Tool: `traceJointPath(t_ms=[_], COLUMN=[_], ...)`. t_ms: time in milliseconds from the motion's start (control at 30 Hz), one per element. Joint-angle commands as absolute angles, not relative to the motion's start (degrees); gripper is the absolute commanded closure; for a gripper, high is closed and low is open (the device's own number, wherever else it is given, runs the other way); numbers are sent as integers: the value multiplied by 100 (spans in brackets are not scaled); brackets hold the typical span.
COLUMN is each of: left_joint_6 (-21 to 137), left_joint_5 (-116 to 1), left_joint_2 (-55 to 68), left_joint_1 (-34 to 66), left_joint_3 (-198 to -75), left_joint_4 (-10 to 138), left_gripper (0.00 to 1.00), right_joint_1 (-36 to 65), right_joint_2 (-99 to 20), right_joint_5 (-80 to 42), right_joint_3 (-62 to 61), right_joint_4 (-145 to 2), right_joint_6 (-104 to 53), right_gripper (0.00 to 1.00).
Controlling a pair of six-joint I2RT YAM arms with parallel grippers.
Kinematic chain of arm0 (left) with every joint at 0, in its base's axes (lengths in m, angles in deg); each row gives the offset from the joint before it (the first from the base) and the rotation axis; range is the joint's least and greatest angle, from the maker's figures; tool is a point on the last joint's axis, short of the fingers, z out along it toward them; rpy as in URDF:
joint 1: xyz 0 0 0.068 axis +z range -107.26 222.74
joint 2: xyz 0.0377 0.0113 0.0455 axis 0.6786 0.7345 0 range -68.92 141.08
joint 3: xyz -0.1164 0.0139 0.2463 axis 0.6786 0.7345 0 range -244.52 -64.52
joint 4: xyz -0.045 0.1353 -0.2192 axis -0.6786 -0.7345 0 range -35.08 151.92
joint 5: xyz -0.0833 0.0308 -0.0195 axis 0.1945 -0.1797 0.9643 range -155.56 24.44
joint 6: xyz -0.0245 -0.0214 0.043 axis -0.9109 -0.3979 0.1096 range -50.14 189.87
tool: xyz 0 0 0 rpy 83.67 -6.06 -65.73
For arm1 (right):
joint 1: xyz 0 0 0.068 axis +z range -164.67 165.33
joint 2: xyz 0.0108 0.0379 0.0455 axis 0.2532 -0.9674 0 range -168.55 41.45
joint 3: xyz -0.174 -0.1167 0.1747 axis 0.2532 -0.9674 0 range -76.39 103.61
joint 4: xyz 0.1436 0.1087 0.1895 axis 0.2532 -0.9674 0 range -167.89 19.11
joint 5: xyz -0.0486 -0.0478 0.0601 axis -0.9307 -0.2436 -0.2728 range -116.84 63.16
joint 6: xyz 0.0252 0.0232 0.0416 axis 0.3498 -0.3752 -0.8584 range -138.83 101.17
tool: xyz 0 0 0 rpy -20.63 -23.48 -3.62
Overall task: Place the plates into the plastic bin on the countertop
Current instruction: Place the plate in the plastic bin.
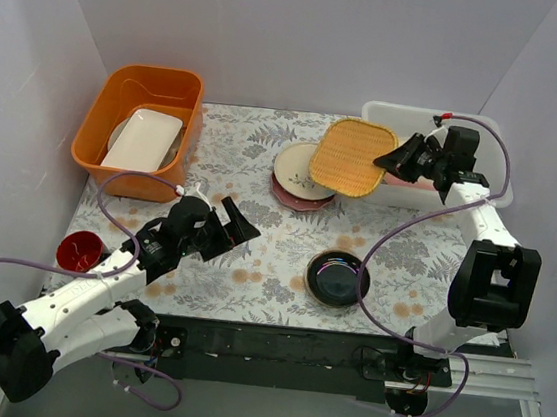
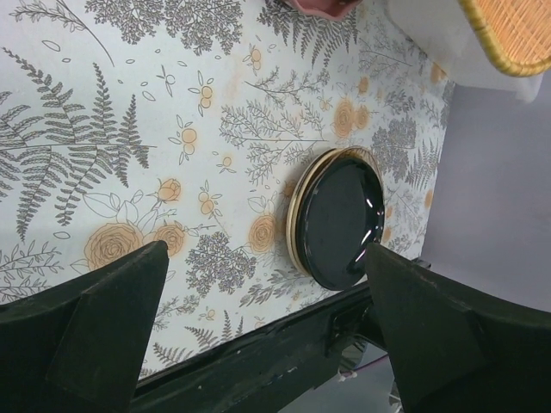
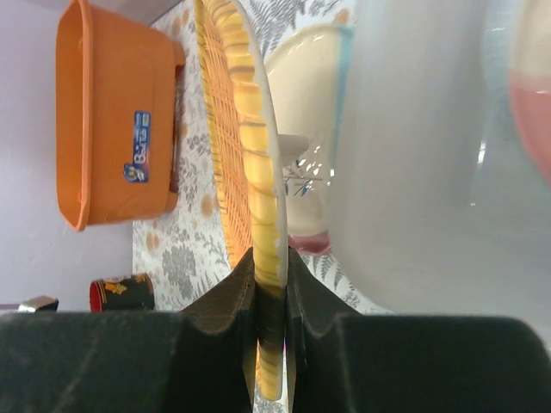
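Right arm: stretched to the far side; right gripper [image 1: 388,163] pinches the rim of the mustard-yellow woven-textured plate [image 1: 350,156], lifted just beside the whitish translucent plastic bin [image 1: 410,115].
Left arm: low, left gripper [image 1: 239,226] spread wide over the fern-patterned countertop [image 1: 244,154].

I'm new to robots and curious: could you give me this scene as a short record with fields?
right claw: shut on yellow plate, near the bin
left claw: open, empty, above countertop
black plate: on countertop, near front edge
stack: two plates, partly under yellow plate
orange tub: holds white dish
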State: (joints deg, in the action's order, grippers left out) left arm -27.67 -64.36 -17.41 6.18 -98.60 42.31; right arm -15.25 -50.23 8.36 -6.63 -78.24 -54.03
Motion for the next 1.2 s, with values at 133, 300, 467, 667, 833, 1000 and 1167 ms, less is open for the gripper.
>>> traceJointPath(t_ms=[133,300,467,667,833,1000,1167], left_joint_6=[-2804,-2840,-2831,-2681,-2682,-2734,-2734], left_joint_5=[-6257,-6239,-6187,-6108,-6011,-5967,-5949], left_joint_2=[-1741,-1856,-1856,-1733,-1636,-1610,-1566], left_joint_1=[573,565,565,565,565,565,556], left_joint_3=[-9721,-9607,-9536,-9677,-9669,-9607,-9563], left_joint_4=[4417,4434,4505,4496,4601,4689,4724], left_gripper=[2,2,2,2,2,2,2], right_joint_1=[-2257,-2504,-2863,-3154,-3304,-3392,-3418], right_joint_2=[-5119,-5049,-4891,-4838,-4847,-4917,-4952], right_joint_5=[1086,867,718,700,708,708,621], right_joint_3=[-432,-484,-773,-906,-933,-863,-906], right_joint_4=[-6518,-6228,-6026,-5929,-5885,-5858,-5736], right_joint_6=[-6338,-6558,-6690,-6708,-6682,-6681,-6716], right_gripper=[99,99,99,99,99,99,99])
